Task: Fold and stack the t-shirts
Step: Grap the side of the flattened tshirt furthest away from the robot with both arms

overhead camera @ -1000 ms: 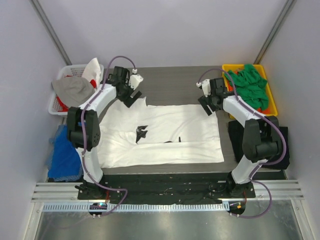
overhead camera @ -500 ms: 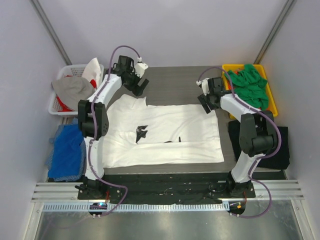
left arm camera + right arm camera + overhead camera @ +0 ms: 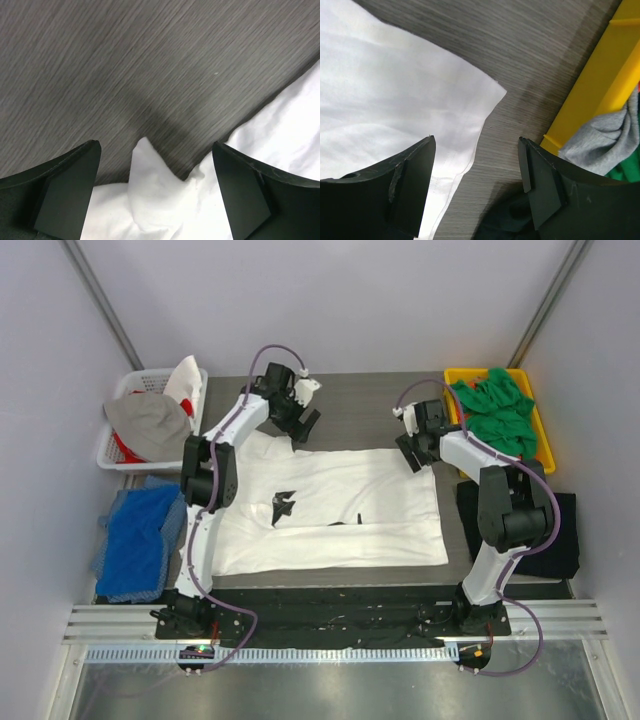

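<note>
From my remote station: a white t-shirt [image 3: 330,505] lies spread flat across the middle of the dark wood-grain table [image 3: 350,400]. A small black print [image 3: 283,503] sits toward 9 o'clock of its centre, and a long crease runs along its 6 o'clock side.

The left gripper [image 3: 302,425] hangs over the shirt's far edge at about 11 o'clock. Its fingers [image 3: 65,190] are spread wide apart and hold nothing. In the left wrist view a small peak of white cloth rises between them, with bare table beyond it toward 12 o'clock.

The right gripper [image 3: 410,453] hangs over the shirt's far corner at about 1 o'clock. Its jaws are also parted and empty. In the right wrist view the pointed corner of the shirt lies on the table between the two fingers [image 3: 410,180]. I cannot tell whether either gripper touches the cloth.

At 2 o'clock of the table stands a yellow bin [image 3: 470,373] heaped with green t-shirts [image 3: 497,410]; the right wrist view shows a bit of grey fabric [image 3: 600,140] in it too. A black t-shirt [image 3: 565,535] lies at 4 o'clock, beside the right arm. At 10 o'clock a white basket [image 3: 112,455] holds a grey cloth [image 3: 145,418], and a blue cloth [image 3: 140,540] lies at 8 o'clock.
</note>
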`<state>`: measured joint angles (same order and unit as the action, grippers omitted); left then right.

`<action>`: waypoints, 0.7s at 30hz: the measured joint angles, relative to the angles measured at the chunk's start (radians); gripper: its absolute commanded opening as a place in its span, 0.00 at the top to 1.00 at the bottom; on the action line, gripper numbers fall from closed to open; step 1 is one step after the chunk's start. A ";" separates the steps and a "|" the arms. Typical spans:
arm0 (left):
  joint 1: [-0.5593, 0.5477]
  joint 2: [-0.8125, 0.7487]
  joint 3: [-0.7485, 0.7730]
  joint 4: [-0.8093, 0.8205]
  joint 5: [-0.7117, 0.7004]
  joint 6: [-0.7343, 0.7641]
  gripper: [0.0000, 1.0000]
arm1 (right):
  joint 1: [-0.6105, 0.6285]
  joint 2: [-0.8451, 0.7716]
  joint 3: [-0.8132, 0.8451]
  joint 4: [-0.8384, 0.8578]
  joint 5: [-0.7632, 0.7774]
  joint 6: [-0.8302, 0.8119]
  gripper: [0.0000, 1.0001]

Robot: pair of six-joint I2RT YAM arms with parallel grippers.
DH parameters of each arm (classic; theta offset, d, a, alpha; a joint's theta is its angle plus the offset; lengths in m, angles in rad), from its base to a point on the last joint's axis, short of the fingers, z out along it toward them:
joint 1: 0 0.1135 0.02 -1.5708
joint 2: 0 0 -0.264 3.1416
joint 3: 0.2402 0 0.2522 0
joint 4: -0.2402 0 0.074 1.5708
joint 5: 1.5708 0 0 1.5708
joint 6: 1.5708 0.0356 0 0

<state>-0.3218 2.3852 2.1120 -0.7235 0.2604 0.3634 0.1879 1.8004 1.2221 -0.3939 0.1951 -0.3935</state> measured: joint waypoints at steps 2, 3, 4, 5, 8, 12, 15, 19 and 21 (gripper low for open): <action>-0.011 0.010 0.023 0.002 -0.004 -0.002 0.00 | 0.000 0.000 -0.013 0.000 -0.003 0.000 0.26; -0.015 0.013 0.031 0.002 -0.007 -0.003 0.00 | 0.000 0.000 -0.016 0.000 -0.005 0.000 0.26; -0.018 0.014 0.033 0.003 -0.010 -0.005 0.00 | 0.000 0.000 -0.020 0.000 -0.007 0.001 0.26; -0.019 0.014 0.034 0.005 -0.016 -0.005 0.00 | 0.000 0.000 -0.023 0.000 -0.010 0.001 0.27; -0.017 0.017 0.034 0.006 -0.037 -0.006 0.00 | 0.000 0.000 -0.028 0.001 -0.017 0.001 0.27; -0.011 0.020 0.034 0.015 -0.079 -0.007 0.00 | 0.000 -0.001 -0.035 0.002 -0.023 0.002 0.27; -0.002 0.020 0.034 0.039 -0.099 -0.019 0.00 | 0.000 -0.001 -0.047 0.005 -0.026 0.005 0.28; 0.026 0.021 0.046 0.037 -0.113 -0.046 0.00 | 0.000 -0.001 -0.072 0.008 -0.029 0.005 0.28; 0.045 0.024 0.074 0.025 -0.124 -0.055 0.00 | 0.000 -0.001 -0.082 0.008 -0.032 0.005 0.28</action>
<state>-0.2764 2.4096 2.1857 -0.6983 0.1364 0.3088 0.1879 1.7996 1.1400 -0.3855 0.1627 -0.3889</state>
